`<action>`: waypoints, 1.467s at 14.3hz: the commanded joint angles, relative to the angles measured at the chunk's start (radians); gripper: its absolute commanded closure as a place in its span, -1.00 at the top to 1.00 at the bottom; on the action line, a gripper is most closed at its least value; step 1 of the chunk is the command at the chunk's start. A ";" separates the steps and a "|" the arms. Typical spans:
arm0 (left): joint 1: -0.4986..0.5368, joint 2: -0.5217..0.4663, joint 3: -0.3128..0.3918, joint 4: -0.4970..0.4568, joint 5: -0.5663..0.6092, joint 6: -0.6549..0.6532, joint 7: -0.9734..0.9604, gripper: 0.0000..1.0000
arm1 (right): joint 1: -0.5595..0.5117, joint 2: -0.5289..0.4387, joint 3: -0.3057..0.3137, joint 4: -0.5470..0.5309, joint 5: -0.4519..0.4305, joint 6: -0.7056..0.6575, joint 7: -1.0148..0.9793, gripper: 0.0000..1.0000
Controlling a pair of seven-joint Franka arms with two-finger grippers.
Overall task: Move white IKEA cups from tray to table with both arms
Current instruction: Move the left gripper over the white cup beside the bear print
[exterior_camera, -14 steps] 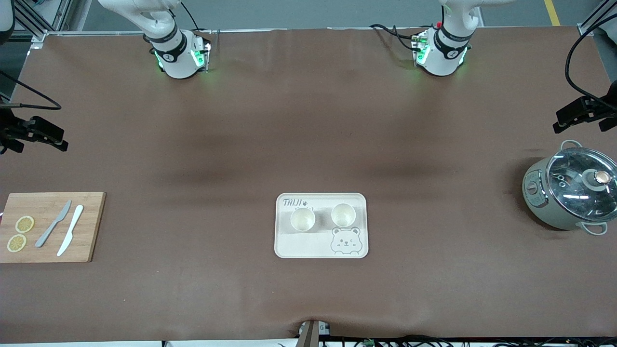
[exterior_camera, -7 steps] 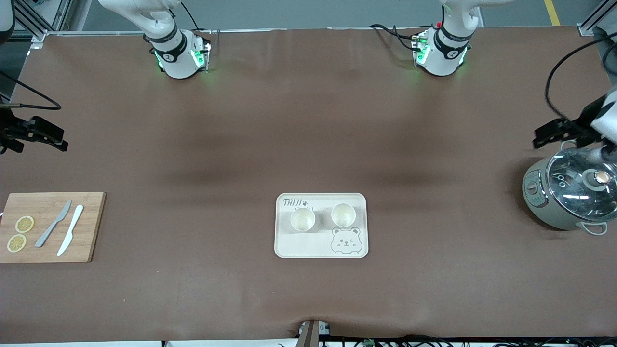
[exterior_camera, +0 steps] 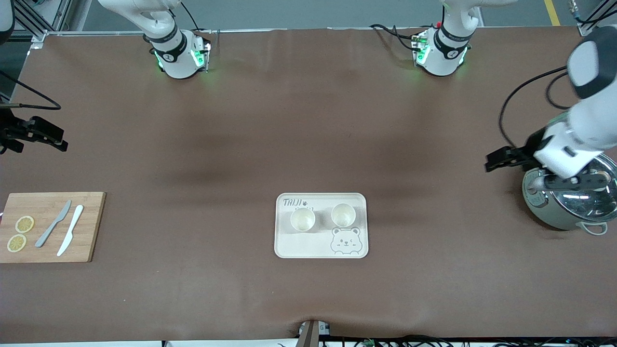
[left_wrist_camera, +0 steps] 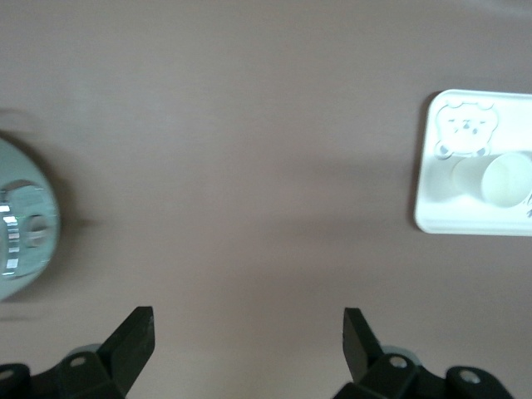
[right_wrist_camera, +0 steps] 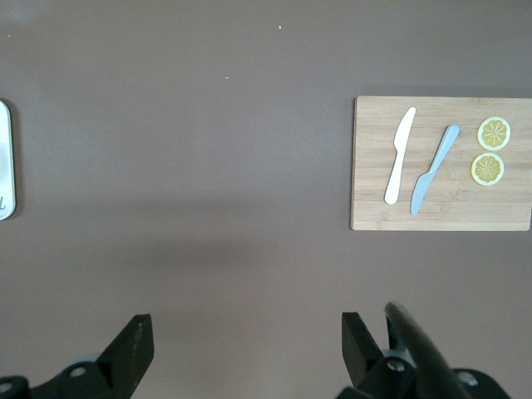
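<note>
Two white IKEA cups (exterior_camera: 302, 219) (exterior_camera: 343, 215) stand upright side by side on the bear-printed tray (exterior_camera: 320, 248) at the table's middle. My left gripper (exterior_camera: 501, 158) is open and empty, up in the air over bare table between the pot and the tray. In the left wrist view its fingers (left_wrist_camera: 248, 332) stand wide apart, with one cup (left_wrist_camera: 505, 179) on the tray (left_wrist_camera: 465, 220) off to the side. My right gripper (exterior_camera: 36, 131) waits open and empty over the right arm's end of the table; its wrist view (right_wrist_camera: 247, 337) shows the cutting board and the tray's edge.
A grey-green lidded pot (exterior_camera: 569, 193) stands at the left arm's end, partly under the left arm. A wooden cutting board (exterior_camera: 89, 226) with two knives (exterior_camera: 54, 223) and lemon slices (exterior_camera: 24, 224) lies at the right arm's end.
My left arm has swung in from the table's end over the pot, toward the tray. The right arm, cups and tray have not moved.
</note>
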 commanded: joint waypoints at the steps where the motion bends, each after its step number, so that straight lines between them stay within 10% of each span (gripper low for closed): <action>1: -0.096 0.070 -0.003 0.006 0.040 0.068 -0.113 1.00 | -0.014 0.011 0.012 0.023 -0.008 -0.012 0.002 1.00; 12: -0.334 0.475 0.003 0.188 0.038 0.393 -0.334 1.00 | -0.027 0.014 0.010 0.023 0.003 -0.011 -0.006 1.00; 21: -0.374 0.537 0.018 0.199 0.079 0.521 -0.395 1.00 | 0.057 0.038 0.018 0.025 0.022 0.063 0.022 1.00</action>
